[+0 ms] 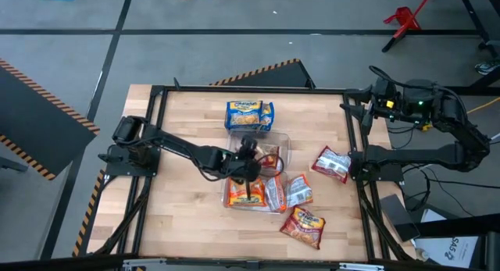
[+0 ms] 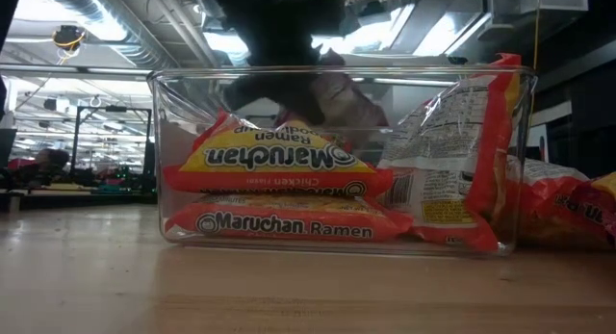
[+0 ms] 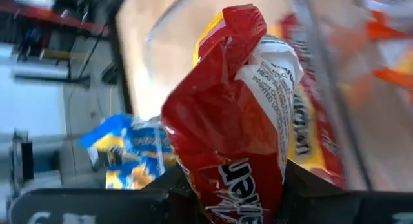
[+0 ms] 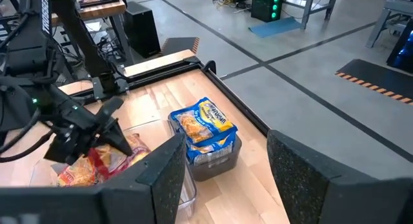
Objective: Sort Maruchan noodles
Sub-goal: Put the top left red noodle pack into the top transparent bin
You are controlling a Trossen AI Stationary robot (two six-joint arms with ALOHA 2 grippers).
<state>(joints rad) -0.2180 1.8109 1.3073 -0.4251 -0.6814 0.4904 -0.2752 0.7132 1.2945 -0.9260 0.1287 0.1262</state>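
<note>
Red-and-silver crinkly plastic ramen packet (image 3: 235, 114) hangs pinched in the left hand (image 1: 248, 168), over the clear plastic rectangular bins (image 1: 277, 150) near the middle of the wooden table (image 1: 180, 216). My guess is the step in hand is placing: the packet has been carried to the bins and wants lowering into the right one, then letting go, with care that it clears the wall.

At the bin's 12 o'clock sits a stack of blue-and-yellow packets (image 1: 250, 115). At 4 o'clock three red-and-silver packets (image 1: 303, 226) lie loose on the table, not yet sorted.

From table height, the orange packets (image 2: 279, 163) in the near bin read "Maruchan Ramen" and "Chicken"; the held packet shows part of "Maruchan".

The right hand (image 4: 222, 185) waits past the table's 2 o'clock corner, fingers spread, gripping nothing.
</note>
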